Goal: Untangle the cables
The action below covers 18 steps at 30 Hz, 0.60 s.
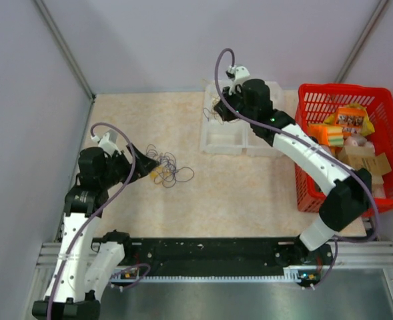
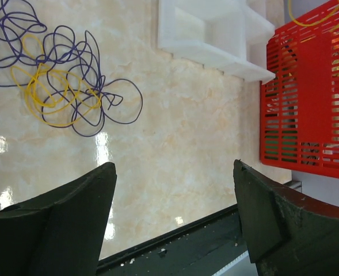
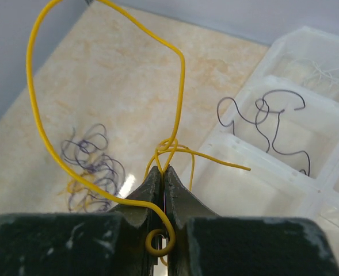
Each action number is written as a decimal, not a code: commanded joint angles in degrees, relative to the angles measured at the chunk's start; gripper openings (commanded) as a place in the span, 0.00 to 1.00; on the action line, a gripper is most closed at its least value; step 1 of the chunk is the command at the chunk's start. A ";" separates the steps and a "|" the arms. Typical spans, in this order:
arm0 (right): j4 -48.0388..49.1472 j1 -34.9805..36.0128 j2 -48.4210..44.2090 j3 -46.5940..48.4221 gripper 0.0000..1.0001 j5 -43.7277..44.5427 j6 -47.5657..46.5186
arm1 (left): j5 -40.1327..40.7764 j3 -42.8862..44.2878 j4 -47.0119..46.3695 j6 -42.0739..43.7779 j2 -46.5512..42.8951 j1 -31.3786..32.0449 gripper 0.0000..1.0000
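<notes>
A small tangle of thin purple and yellow cables [image 1: 167,169] lies on the table's left half; it also shows in the left wrist view [image 2: 65,86] and the right wrist view [image 3: 94,167]. My left gripper [image 1: 143,165] is open and empty just left of the tangle, fingers wide apart [image 2: 175,218]. My right gripper [image 1: 217,109] is shut on a looped yellow cable [image 3: 178,75] and holds it above the left edge of a clear divided tray [image 1: 217,139]. A single dark cable [image 3: 270,129] lies in one tray compartment.
The clear tray [image 3: 330,190] stands at the back centre. A red plastic basket [image 1: 303,190] holding packaged items stands at the right, also in the left wrist view [image 2: 307,92]. Grey walls enclose the left, back and right. A black rail [image 1: 216,250] runs along the near edge.
</notes>
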<state>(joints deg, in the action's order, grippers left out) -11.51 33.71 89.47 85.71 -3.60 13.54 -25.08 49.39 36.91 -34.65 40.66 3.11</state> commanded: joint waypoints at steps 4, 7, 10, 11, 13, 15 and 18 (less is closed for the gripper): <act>-11.16 -4.18 15.80 5.60 0.00 -12.48 -16.50 | -3.39 -2.90 -11.24 1.08 6.42 0.05 0.93; -12.39 -6.02 20.90 8.76 0.00 -11.70 -17.93 | -6.29 -0.09 -10.89 0.90 14.86 -0.04 0.95; -13.89 -6.12 25.83 12.72 0.00 -10.64 -18.55 | -8.14 3.87 -9.40 1.60 21.89 -0.04 0.90; -14.15 -6.12 27.23 13.60 0.00 -9.69 -18.29 | -7.27 4.92 -8.53 1.96 23.65 -0.04 0.89; -14.33 -6.12 29.70 14.83 0.00 -7.14 -18.11 | -5.43 5.98 -8.16 2.40 25.25 -0.04 0.87; -15.99 -6.12 32.33 17.11 0.00 -5.99 -18.20 | -4.63 5.64 -9.21 2.22 25.17 -0.04 0.86; -17.94 -6.12 33.40 17.74 0.05 -3.44 -17.41 | -2.61 5.11 -9.66 2.13 25.08 -0.04 0.85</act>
<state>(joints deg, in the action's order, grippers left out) -27.57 27.62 122.15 99.94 -10.52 -3.25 -29.80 52.12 29.93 -33.67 66.96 3.11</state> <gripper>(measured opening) 0.014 0.852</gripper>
